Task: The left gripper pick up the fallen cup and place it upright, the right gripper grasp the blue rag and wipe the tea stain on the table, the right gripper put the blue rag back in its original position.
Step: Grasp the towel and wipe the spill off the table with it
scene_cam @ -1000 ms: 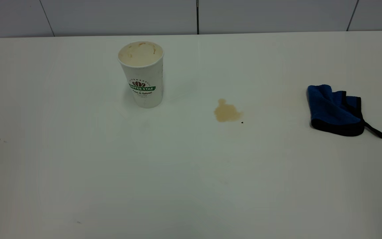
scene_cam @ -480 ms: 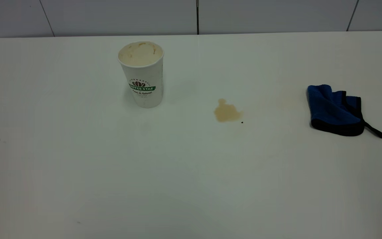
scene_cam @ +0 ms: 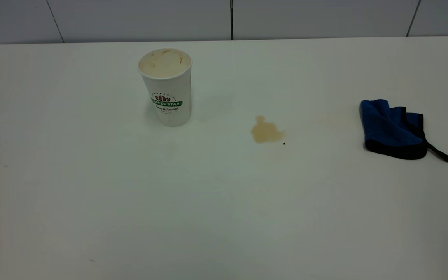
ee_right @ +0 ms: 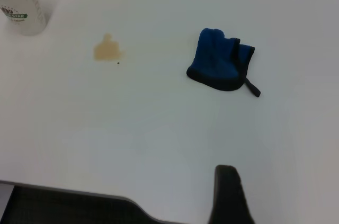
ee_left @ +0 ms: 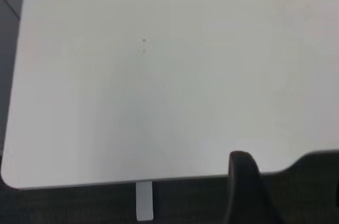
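The cup (scene_cam: pixel 167 86) stands upright on the table (scene_cam: pixel 224 202) at the back left, its stained inside showing. It also shows in the right wrist view (ee_right: pixel 20 2). The tea stain (scene_cam: pixel 266 131) lies to the right of the cup, also seen in the right wrist view (ee_right: pixel 107 50). The blue rag (scene_cam: pixel 394 129) lies crumpled at the far right, apart from the stain, and shows in the right wrist view (ee_right: pixel 220 67). Neither gripper is in the exterior view. The left gripper (ee_left: pixel 249 192) hangs over the table's near left corner. The right gripper (ee_right: pixel 228 195) is above the near right edge, well short of the rag.
A tiny dark speck (scene_cam: pixel 284 143) sits just right of the stain. The table's rounded corner and front edge (ee_left: pixel 79 184) show in the left wrist view, with dark floor beyond. A grey tiled wall (scene_cam: pixel 224 19) runs behind the table.
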You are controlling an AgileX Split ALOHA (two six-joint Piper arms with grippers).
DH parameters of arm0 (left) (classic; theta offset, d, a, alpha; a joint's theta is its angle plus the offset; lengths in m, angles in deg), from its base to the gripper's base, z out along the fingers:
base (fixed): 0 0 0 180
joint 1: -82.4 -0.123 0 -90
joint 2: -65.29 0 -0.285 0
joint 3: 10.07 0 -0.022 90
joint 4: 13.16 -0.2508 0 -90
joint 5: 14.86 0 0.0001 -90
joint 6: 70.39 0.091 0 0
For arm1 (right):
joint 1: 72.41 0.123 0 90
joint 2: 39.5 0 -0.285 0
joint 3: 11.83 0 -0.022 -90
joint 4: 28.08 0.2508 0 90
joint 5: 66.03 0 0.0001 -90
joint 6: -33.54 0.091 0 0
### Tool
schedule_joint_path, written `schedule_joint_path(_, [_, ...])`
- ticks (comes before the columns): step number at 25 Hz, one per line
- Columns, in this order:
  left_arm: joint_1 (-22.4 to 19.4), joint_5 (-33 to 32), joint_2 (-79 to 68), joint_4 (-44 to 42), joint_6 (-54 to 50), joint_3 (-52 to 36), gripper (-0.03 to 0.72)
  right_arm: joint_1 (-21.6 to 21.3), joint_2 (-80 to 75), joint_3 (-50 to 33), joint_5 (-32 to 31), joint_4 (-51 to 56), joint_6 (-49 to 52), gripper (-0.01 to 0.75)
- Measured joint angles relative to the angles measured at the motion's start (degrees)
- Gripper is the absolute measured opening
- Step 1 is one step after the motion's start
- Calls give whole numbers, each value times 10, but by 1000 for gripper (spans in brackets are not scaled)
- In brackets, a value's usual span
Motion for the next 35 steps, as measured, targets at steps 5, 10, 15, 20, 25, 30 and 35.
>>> schedule_joint_path(5, [-10, -4, 24, 0, 0, 0, 443, 0, 0, 0, 0, 0, 0, 553])
schedule_joint_path(10, [-10, -4, 24, 0, 0, 0, 443, 0, 0, 0, 0, 0, 0, 553])
schedule_joint_path(15, [-10, -4, 24, 0, 0, 0, 443, 0, 0, 0, 0, 0, 0, 553])
schedule_joint_path(20, [-10, -4, 24, 0, 0, 0, 443, 0, 0, 0, 0, 7, 4, 553])
schedule_joint_path(25, [-10, -4, 24, 0, 0, 0, 443, 0, 0, 0, 5, 57, 3, 553])
schedule_joint_path(30, [-10, -4, 24, 0, 0, 0, 443, 0, -1, 0, 9, 63, 3, 553])
schedule_joint_path(35, [-10, -4, 24, 0, 0, 0, 443, 0, -114, 7, 35, 66, -8, 553])
